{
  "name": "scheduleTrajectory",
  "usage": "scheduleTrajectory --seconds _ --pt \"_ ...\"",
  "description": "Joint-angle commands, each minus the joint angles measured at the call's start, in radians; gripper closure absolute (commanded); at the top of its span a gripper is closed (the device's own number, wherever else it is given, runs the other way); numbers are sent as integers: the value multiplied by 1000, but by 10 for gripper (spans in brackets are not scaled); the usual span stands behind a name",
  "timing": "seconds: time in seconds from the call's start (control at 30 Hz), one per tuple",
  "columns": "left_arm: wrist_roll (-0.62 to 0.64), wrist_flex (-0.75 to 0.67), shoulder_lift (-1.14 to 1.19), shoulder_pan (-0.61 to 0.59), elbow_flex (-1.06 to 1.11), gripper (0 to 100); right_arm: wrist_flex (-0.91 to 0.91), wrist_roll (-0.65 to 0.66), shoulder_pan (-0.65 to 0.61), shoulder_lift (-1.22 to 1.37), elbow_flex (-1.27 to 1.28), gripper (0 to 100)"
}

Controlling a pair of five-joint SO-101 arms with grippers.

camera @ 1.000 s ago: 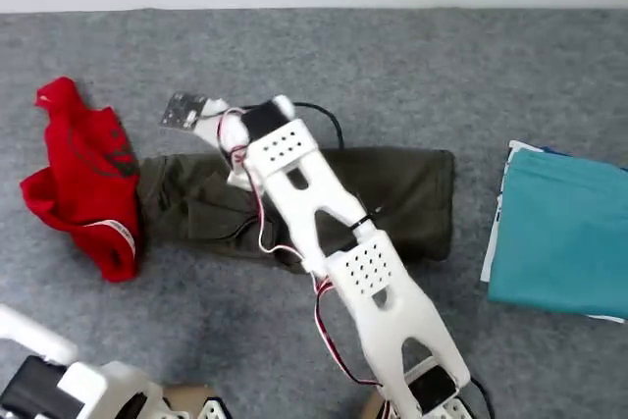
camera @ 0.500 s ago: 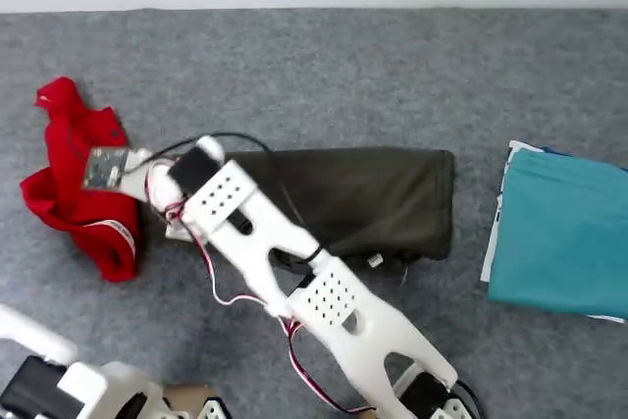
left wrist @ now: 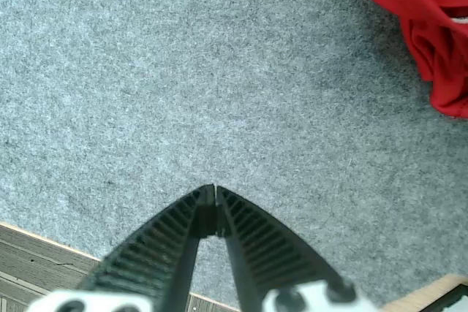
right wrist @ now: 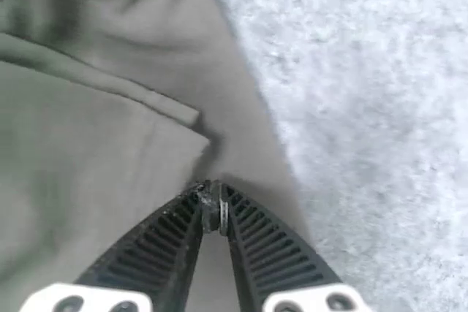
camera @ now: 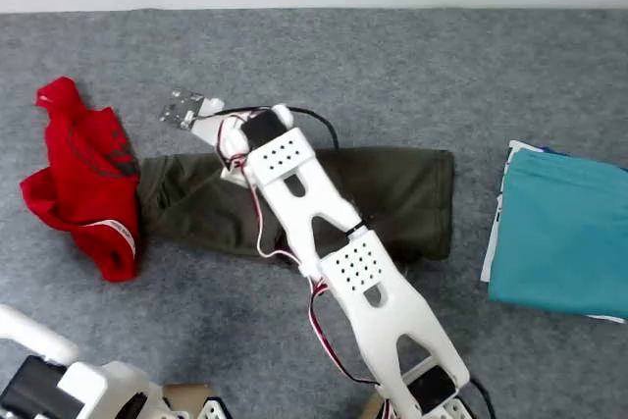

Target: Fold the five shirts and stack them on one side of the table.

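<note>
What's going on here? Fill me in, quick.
The right hand is shut low over the green shirt, which lies spread out mid-table; whether it pinches cloth I cannot tell. The left hand hangs shut above the bare mat near its edge. A red shirt lies crumpled at one side, and a folded teal shirt tops a stack at the opposite side.

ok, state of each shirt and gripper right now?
red shirt, crumpled, not folded.
olive shirt, spread flat, partly folded, end by the red shirt rumpled.
teal shirt, folded, lying flat.
left gripper, jaws shut, holding nothing.
right gripper, jaws shut, tips at the olive shirt.
</note>
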Motion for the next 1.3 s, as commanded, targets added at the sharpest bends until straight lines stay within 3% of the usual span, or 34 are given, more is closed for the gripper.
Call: scheduleTrajectory --seconds 0.0,0.23,0.47,0.63,0.8,1.07,1.17,1.27 --pt "-2 8 -41 11 -4 978 90 6 -59 -116 -86 990" --pt "-2 8 -51 14 -4 978 269 3 -142 -105 -97 990" --pt "0 37 -63 49 -5 979 288 -140 -10 -71 -55 990" --pt "0 37 -127 78 -5 979 289 -199 42 -272 -31 990" --pt "11 38 -227 170 1 978 289 -206 137 -539 261 990" --pt "135 38 -327 359 131 978 285 -212 314 -946 868 990" --pt "173 38 -358 430 185 978 283 -285 377 -1013 1008 987" --pt "198 38 -391 497 232 978 283 -391 438 -1027 1082 919"
